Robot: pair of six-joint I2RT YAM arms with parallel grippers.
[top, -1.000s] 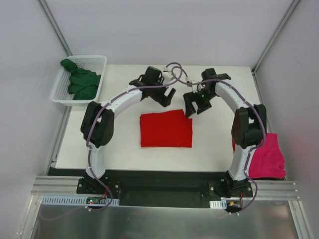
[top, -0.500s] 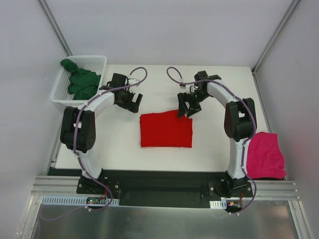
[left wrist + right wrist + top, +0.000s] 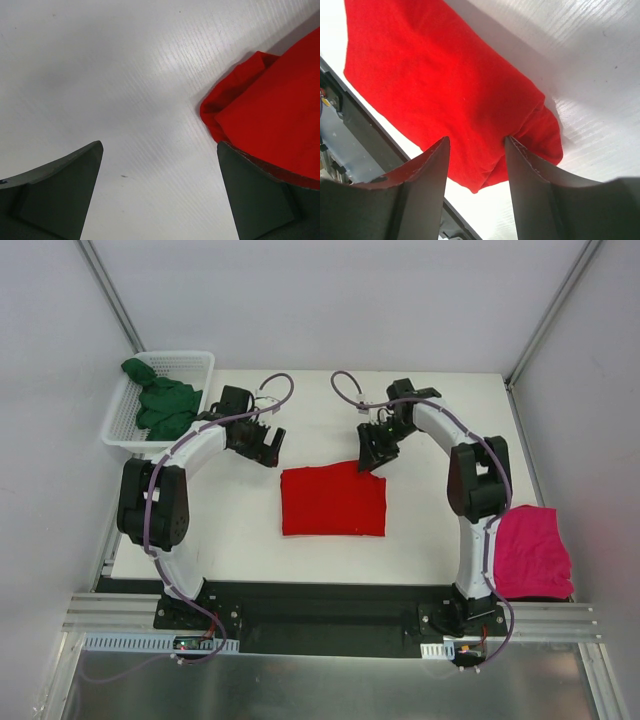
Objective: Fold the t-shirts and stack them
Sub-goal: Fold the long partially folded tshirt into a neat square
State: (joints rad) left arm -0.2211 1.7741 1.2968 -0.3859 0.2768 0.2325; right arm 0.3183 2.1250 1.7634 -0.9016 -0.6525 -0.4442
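Only the right arm is at the folded red t-shirt (image 3: 333, 502): left pincer (image 3: 160, 150) released, right pincer (image 3: 476, 141) I can't tell; magenta t-shirt (image 3: 536, 555) and dark green t-shirt (image 3: 165, 408) remain unstacked.

We see a white mesh basket (image 3: 190, 362) left of the left gripper (image 3: 271, 450), not touching; the white table (image 3: 240, 530) lies beneath it.

- red tee (image 3: 333, 500): plain bright red
- pink tee (image 3: 535, 552): plain magenta
- green tee (image 3: 160, 407): plain dark green
- basket (image 3: 180, 355): white mesh
- table (image 3: 240, 530): white
- arms (image 3: 200, 445): white, black joints
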